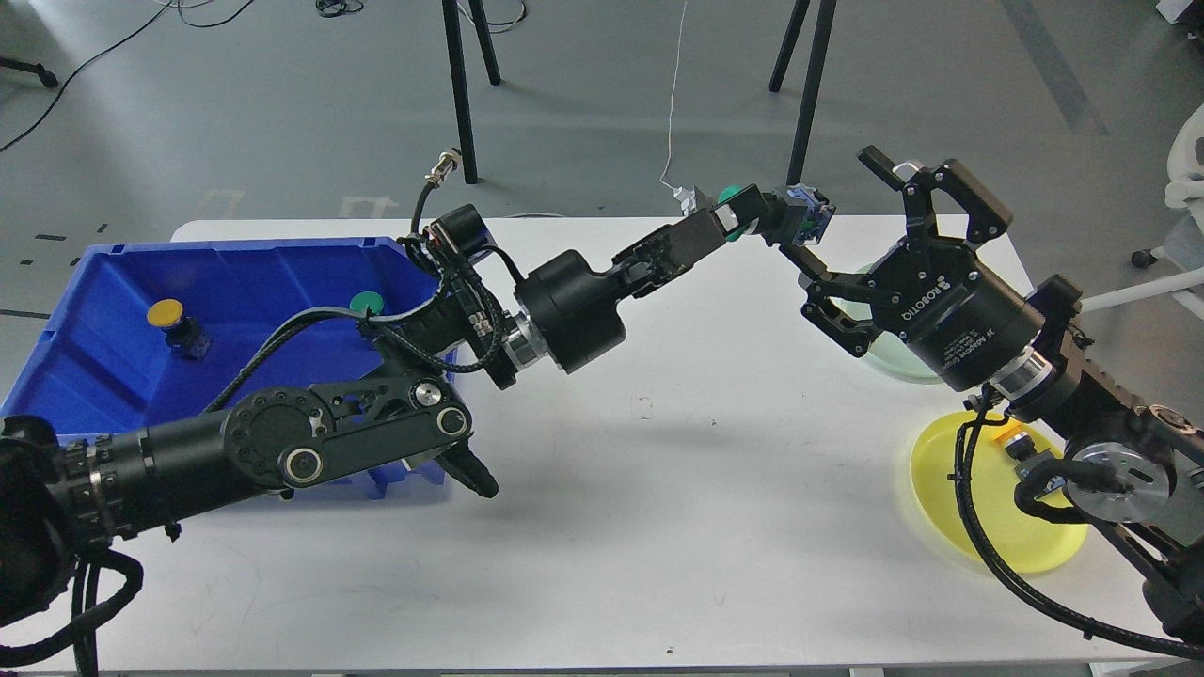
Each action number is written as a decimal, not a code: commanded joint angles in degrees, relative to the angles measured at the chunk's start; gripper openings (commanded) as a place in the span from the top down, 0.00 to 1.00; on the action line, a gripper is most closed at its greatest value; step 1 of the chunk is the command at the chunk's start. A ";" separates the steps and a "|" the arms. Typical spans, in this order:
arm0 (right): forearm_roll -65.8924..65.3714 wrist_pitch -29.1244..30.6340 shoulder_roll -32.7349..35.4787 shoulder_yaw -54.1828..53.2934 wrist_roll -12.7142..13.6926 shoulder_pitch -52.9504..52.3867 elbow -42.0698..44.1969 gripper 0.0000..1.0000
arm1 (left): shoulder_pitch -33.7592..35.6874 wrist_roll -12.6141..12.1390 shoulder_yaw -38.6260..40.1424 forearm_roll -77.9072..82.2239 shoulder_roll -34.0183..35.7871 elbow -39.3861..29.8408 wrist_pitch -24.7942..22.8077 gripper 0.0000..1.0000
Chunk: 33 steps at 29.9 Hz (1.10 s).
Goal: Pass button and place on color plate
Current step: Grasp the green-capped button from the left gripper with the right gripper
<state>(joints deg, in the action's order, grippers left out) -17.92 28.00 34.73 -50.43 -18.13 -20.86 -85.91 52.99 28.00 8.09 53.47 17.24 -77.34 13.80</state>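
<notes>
Left gripper (729, 224) clamps the green-capped button (752, 212)'s cap, right gripper (851, 226) spread wide; small, rigid, light—grab the blue base.

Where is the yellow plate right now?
In the head view, the yellow plate lies on the white table at the near right, partly hidden under the right arm, just nearer than the pale green plate.

- The left arm (310, 451) is matte black metal, built of round joint housings with silver-ringed pivot caps and a ring of small screws.
- Black cables loop along it, one ending in a brass-coloured connector (442, 169).
- The right arm's black two-fingered tool (889, 221) has open linkage fingers and a cylindrical body printed with white "ROBOTIQ" lettering.
- A silver collar sits just behind that lettering.
</notes>
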 commanded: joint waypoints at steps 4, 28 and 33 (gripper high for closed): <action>-0.01 0.00 0.25 2.70 0.20 -1.55 0.04 0.18 | 0.01 0.00 0.00 -0.03 0.08 0.00 0.00 0.87; -0.01 0.00 0.25 2.88 0.20 -2.69 0.74 0.65 | -0.08 0.00 0.00 0.05 0.08 0.00 -0.09 0.87; -0.10 0.00 0.25 2.88 0.20 -2.60 0.66 0.77 | -0.08 0.00 0.00 0.05 0.08 0.00 -0.09 0.86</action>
<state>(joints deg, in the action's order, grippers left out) -17.97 28.00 34.97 -47.55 -17.92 -23.48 -85.17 52.92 28.02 8.09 53.53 17.31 -77.37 13.71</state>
